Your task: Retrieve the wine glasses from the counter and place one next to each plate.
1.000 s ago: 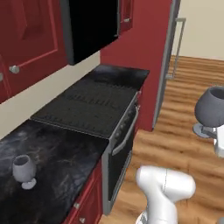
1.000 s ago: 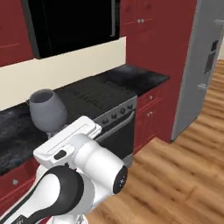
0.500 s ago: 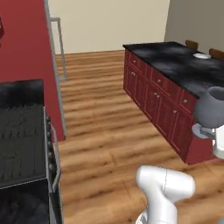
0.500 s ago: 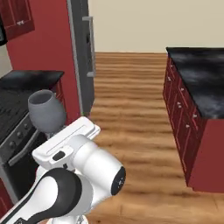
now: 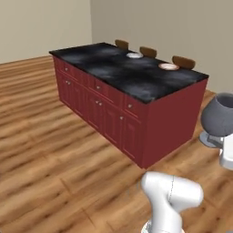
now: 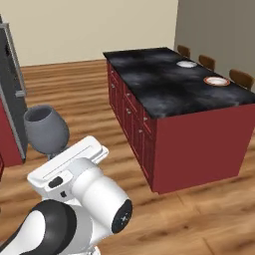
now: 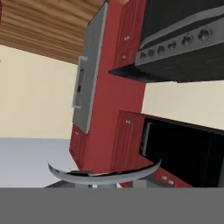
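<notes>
The robot is part-way through carrying a wine glass (image 5: 220, 117) toward the island (image 5: 136, 82), a free-standing red cabinet block with a black marbled top and brown chairs (image 5: 184, 62) along its far side. This is the transport step, as I judge it: the glass is off the counter and not yet set down.

The gripper (image 6: 52, 158) is clenched on the wine glass low down, near the stem, and holds it upright above the wooden floor (image 5: 54, 150), well apart from the island.

Two plates sit near the far edge of the island top: a plain white plate (image 5: 134, 55) and an orange-rimmed plate (image 5: 169, 66), a short way apart.

The next move calls for closing in on the island, reaching over it, and standing the glass just beside one plate without knocking it.

The glass is grey and opaque, with a rounded bowl and open rim.
</notes>
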Tool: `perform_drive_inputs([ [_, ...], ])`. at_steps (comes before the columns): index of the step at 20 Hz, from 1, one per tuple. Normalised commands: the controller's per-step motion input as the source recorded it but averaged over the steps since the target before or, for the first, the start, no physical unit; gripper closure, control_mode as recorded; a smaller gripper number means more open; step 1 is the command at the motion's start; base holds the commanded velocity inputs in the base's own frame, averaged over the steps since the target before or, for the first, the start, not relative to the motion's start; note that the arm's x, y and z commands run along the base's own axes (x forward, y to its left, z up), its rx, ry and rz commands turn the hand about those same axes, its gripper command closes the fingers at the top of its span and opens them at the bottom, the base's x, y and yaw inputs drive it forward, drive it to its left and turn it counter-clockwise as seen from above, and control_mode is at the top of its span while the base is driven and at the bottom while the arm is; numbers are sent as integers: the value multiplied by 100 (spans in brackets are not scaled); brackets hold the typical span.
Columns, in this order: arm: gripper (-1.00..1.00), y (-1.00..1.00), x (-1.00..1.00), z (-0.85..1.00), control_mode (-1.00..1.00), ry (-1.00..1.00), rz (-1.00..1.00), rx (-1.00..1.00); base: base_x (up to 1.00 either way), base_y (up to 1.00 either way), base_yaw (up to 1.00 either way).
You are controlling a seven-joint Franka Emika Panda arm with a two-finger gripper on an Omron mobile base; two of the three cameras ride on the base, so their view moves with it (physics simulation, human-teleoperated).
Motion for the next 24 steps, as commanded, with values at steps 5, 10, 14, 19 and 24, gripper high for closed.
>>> perform_drive_inputs([
  [5,100,0,0,0,100,0,0,0,100,-100,12],
  [10,100,0,0,0,100,0,0,0,100,-100,21],
  [14,100,0,0,0,100,0,0,0,91,-100,16],
  [19,100,0,0,0,100,0,0,0,70,-100,24],
  [24,100,0,0,0,100,0,0,0,72,-100,20],
])
